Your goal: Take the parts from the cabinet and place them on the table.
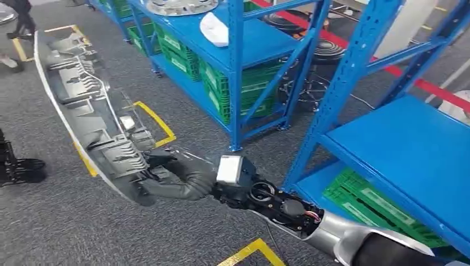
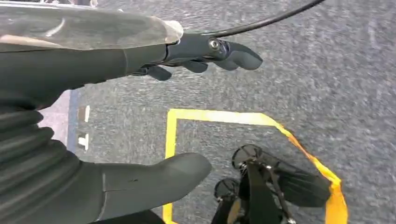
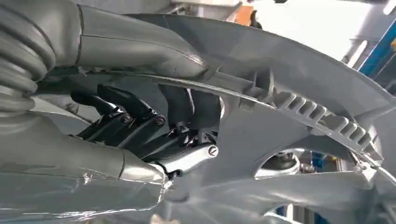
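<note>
Your right hand (image 1: 166, 174) grips the long grey plastic trim panel (image 1: 83, 105) near its lower end, and the panel hangs out over the grey carpet floor (image 1: 183, 111), clear of the blue shelving rack (image 1: 235, 72). From the head view you see the whole length of the part: ribbed moulding, clips and a small white tag on its inner face, its far end reaching toward the dark legs of a robot or stand at the top left corner.

The right wrist view gives you what the head view cannot: the thumb (image 3: 140, 44) lies over one edge of the panel (image 3: 299, 79) and the dark fingers (image 3: 126, 109) curl in behind it, closed tight on the ribbing.

Your left hand (image 2: 154, 116) holds nothing; its thumb (image 2: 159, 179) and fingers (image 2: 219, 53) are spread apart above the carpet and a yellow tape outline (image 2: 224, 119), with a dark part of the robot's own body below.

The green crates (image 1: 244, 88) on the lower shelves carry white labels, too small for you to read. A white object (image 1: 213, 29) lies on the rack's middle shelf, and a silvery round part at the top edge is cut off. The tag on the panel is also illegible.
</note>
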Available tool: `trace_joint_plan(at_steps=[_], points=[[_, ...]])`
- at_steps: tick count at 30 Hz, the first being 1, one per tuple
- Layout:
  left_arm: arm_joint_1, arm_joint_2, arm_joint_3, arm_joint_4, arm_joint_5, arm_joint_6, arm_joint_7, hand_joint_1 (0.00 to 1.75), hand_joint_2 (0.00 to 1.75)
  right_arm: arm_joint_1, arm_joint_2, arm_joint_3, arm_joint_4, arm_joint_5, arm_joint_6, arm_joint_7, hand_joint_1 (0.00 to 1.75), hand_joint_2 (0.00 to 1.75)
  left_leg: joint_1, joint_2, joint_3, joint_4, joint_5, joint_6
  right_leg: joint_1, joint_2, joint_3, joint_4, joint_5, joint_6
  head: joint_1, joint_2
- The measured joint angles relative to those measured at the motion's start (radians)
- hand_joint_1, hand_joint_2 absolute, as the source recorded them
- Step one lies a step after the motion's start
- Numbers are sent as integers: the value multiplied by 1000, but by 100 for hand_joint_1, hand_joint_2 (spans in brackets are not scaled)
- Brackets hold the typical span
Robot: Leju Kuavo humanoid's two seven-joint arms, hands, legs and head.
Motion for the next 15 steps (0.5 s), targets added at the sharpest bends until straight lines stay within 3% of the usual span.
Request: trace_joint_plan(at_steps=[1,2,3,4,5,6,8,9,10,11,13,14,15], points=[[1,0,0,0,0,0,0,0,175,1,0,0,0,1,0,1,175,175,4,4,32,-61,34,-4,-1,-9,1,1,-2,3,0,0],[1,1,0,0,0,2,0,0,175,0,0,0,0,3,0,1,175,175,8,15,83,-159,78,-7,-3,-19,2,5,-6,9,-1,0],[0,1,0,0,0,3,0,0,175,-1,0,0,0,5,0,1,175,175,10,52,140,-261,114,-13,-4,-28,3,13,-14,18,-2,0],[-4,-5,0,0,0,3,0,0,175,0,0,0,0,6,0,1,175,175,2,84,155,-295,111,-12,2,-35,0,21,-22,27,-7,0],[-6,-5,0,0,-1,3,0,0,175,-1,0,-2,0,9,-2,2,175,175,2,63,153,-295,116,5,5,-43,2,25,-32,32,0,0],[-6,-5,0,0,-1,3,0,0,175,-1,0,-3,-1,11,-1,3,175,175,0,52,152,-292,112,15,6,-50,6,25,-35,36,11,0],[-3,-5,0,0,-1,4,0,0,175,0,0,-3,-1,12,-2,4,175,175,-5,30,152,-291,110,31,-1,-69,16,23,-41,44,11,0],[-2,-4,0,0,-1,4,0,0,175,-1,0,-5,-2,12,-2,4,175,175,-2,22,155,-293,112,38,-8,-46,16,32,-53,51,13,0],[-2,-5,0,0,-1,4,0,0,175,0,0,-6,-2,14,-2,5,175,175,-2,13,155,-293,112,41,-9,-6,3,72,-81,51,16,0],[-3,-5,0,0,-1,5,0,0,175,0,0,-6,-2,14,-1,5,175,175,-3,6,155,-293,112,48,-9,17,-34,150,-125,50,23,0],[-3,-5,0,0,0,4,0,0,175,3,0,-8,-2,18,-1,5,175,175,-10,-16,155,-293,111,53,-5,33,-125,331,-196,48,37,0],[-3,-5,0,0,0,4,0,0,175,6,0,-8,-2,22,1,5,175,175,-14,-28,155,-293,111,55,-3,35,-152,377,-202,44,39,0],[-3,-5,0,0,0,4,0,0,175,9,0,-8,-2,24,3,5,175,175,-17,-41,157,-293,111,56,0,36,-157,373,-184,38,38,0]])
